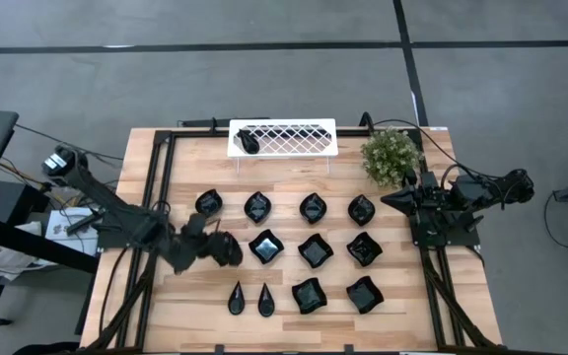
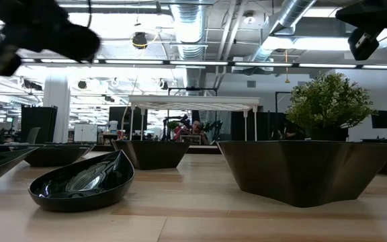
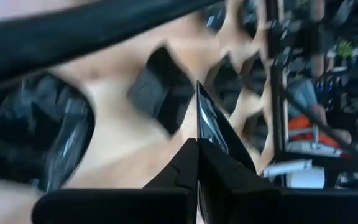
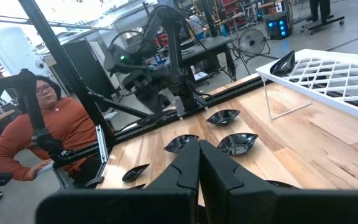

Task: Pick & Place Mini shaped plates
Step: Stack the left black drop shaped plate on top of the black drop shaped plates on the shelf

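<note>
The mini shaped plates [image 1: 313,249] lie in rows on the wooden table [image 1: 195,306] between the two arms: four in the row nearest the rack, four in the middle row, and two teardrop plates plus two squarish plates in the row farthest from it. One further plate [image 1: 249,142] rests on the white lattice rack [image 1: 284,138] at the table's far edge. A held plate [image 1: 227,250] sits above the left end of the middle row, raised off the table in the left gripper [image 1: 217,248]. The left wrist view shows that gripper's fingers [image 3: 188,163] clamped on the plate's thin glossy rim, which stands edge-on.

The right gripper [image 1: 390,198] is closed and empty, parked above the table's right side beside the potted plant [image 1: 392,156]. In the right wrist view, a person in an orange top [image 4: 39,134] sits beyond the table.
</note>
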You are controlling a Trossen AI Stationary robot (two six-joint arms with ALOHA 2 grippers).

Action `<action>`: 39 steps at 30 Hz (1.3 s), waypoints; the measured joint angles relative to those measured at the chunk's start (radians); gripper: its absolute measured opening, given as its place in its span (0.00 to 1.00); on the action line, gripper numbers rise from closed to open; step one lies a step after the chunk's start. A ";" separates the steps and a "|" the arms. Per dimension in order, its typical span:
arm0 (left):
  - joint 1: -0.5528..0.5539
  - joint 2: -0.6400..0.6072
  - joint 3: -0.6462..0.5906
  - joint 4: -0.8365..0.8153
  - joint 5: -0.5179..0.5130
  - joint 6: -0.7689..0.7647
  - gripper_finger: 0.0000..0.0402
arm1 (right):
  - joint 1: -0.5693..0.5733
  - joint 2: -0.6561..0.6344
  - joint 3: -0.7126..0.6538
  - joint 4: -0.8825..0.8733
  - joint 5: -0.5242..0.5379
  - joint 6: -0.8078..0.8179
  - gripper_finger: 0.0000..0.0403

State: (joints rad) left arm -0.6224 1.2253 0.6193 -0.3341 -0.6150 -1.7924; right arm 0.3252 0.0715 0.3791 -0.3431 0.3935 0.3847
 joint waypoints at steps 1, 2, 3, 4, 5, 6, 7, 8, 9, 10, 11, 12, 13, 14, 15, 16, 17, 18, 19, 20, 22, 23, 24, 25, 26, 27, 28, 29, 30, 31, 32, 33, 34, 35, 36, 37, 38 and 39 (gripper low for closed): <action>0.028 -0.009 0.000 0.003 -0.004 0.030 0.02 | 0.000 0.000 0.000 0.000 0.000 0.000 0.00; 0.057 -0.017 0.000 0.011 -0.007 0.060 0.02 | 0.000 0.000 0.000 0.000 0.000 0.000 0.00; 0.086 -0.024 0.000 0.023 -0.008 0.093 0.02 | 0.000 0.000 0.000 0.000 0.000 0.000 0.00; 0.117 -0.030 0.000 0.035 -0.009 0.129 0.02 | 0.000 0.000 0.000 0.000 0.000 0.000 0.00; 0.148 -0.035 0.000 0.049 -0.009 0.168 0.02 | 0.000 0.000 0.000 0.000 0.000 0.000 0.00; 0.179 -0.039 0.000 0.067 -0.014 0.206 0.02 | 0.000 0.000 0.000 0.000 0.000 0.000 0.00; 0.210 -0.042 0.000 0.082 -0.025 0.241 0.02 | 0.000 0.000 0.000 0.000 0.000 0.000 0.00; 0.243 -0.042 0.000 0.101 -0.043 0.278 0.02 | 0.000 0.000 0.000 0.000 0.000 -0.001 0.00; 0.273 -0.041 0.000 0.124 -0.058 0.312 0.02 | 0.000 0.000 0.000 0.000 0.000 -0.001 0.00; 0.305 -0.041 0.000 0.149 -0.068 0.350 0.02 | 0.000 0.000 0.000 -0.001 0.000 -0.001 0.00; 0.338 -0.041 0.000 0.176 -0.076 0.390 0.02 | 0.000 0.000 0.000 0.000 0.000 -0.001 0.00; 0.370 -0.041 0.000 0.204 -0.078 0.430 0.02 | 0.000 0.000 0.000 -0.001 0.000 -0.001 0.00; 0.402 -0.041 0.000 0.229 -0.078 0.468 0.02 | 0.000 0.000 0.000 -0.001 0.000 -0.001 0.00; 0.433 -0.041 0.000 0.259 -0.079 0.508 0.02 | 0.000 0.000 0.000 -0.001 0.000 -0.001 0.00; 0.463 -0.041 0.000 0.290 -0.079 0.546 0.02 | 0.000 0.000 0.000 -0.001 0.000 -0.001 0.00; 0.492 -0.041 0.000 0.318 -0.079 0.581 0.02 | 0.000 0.000 0.000 -0.001 0.000 -0.001 0.00; 0.521 -0.041 0.000 0.339 -0.079 0.611 0.02 | 0.000 0.000 0.000 -0.001 0.000 -0.001 0.00; 0.549 -0.041 0.000 0.357 -0.079 0.636 0.02 | 0.000 0.000 0.000 0.000 0.000 -0.001 0.00; 0.576 -0.041 0.000 0.375 -0.079 0.660 0.02 | 0.000 0.000 0.000 -0.001 0.000 -0.001 0.00; 0.603 -0.041 0.000 0.393 -0.078 0.680 0.02 | 0.000 0.000 0.000 -0.001 0.000 -0.001 0.00; 0.652 -0.041 0.000 0.431 -0.063 0.727 0.02 | 0.000 0.000 0.000 -0.001 0.000 -0.001 0.00; 0.675 -0.041 0.002 0.440 -0.049 0.747 0.02 | 0.000 0.000 0.000 0.000 0.000 -0.001 0.00; 0.698 -0.041 0.006 0.440 -0.034 0.764 0.02 | 0.000 0.000 0.000 0.000 0.000 -0.001 0.00; 0.719 -0.040 0.013 0.439 -0.026 0.779 0.02 | 0.000 0.000 0.000 0.000 0.000 -0.001 0.00; 0.736 -0.040 0.022 0.439 -0.022 0.797 0.02 | 0.000 0.000 0.000 -0.001 0.000 -0.001 0.00; 0.753 -0.037 0.033 0.440 -0.021 0.818 0.02 | 0.000 0.000 0.000 0.000 0.000 -0.001 0.00; 0.770 -0.033 0.046 0.442 -0.021 0.840 0.02 | 0.000 0.000 0.000 0.000 0.000 -0.001 0.00; 0.786 -0.029 0.057 0.441 -0.020 0.856 0.02 | 0.000 0.000 0.000 0.000 0.000 -0.001 0.00; 0.804 -0.020 0.071 0.440 -0.018 0.877 0.02 | 0.000 0.000 0.000 -0.001 0.000 -0.001 0.00; 0.821 -0.011 0.086 0.441 -0.003 0.896 0.02 | 0.000 0.000 0.000 -0.001 0.000 -0.001 0.00; 0.839 -0.001 0.099 0.441 0.012 0.910 0.02 | 0.000 0.000 0.000 -0.001 0.000 -0.001 0.00; 0.856 0.012 0.113 0.441 0.029 0.923 0.02 | 0.000 0.000 0.000 0.000 0.000 -0.001 0.00; 0.873 0.027 0.127 0.441 0.047 0.932 0.02 | 0.000 0.000 0.000 -0.001 0.000 -0.001 0.00; 0.889 0.046 0.140 0.441 0.060 0.945 0.02 | 0.000 0.000 0.000 -0.001 0.000 -0.001 0.00; 0.904 0.066 0.153 0.441 0.074 0.956 0.02 | 0.000 0.000 0.000 0.000 0.000 -0.001 0.00; 0.919 0.086 0.165 0.440 0.084 0.970 0.02 | 0.000 0.000 0.000 -0.001 0.000 -0.001 0.00; 0.933 0.108 0.178 0.440 0.095 0.981 0.02 | 0.000 0.000 0.000 -0.001 0.000 -0.001 0.00; 0.949 0.129 0.190 0.440 0.111 0.993 0.02 | 0.000 0.000 0.000 -0.001 0.000 -0.001 0.00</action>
State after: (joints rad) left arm 0.3261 1.3541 0.8093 0.1054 -0.5042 -0.7991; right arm 0.3251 0.0715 0.3790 -0.3437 0.3939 0.3840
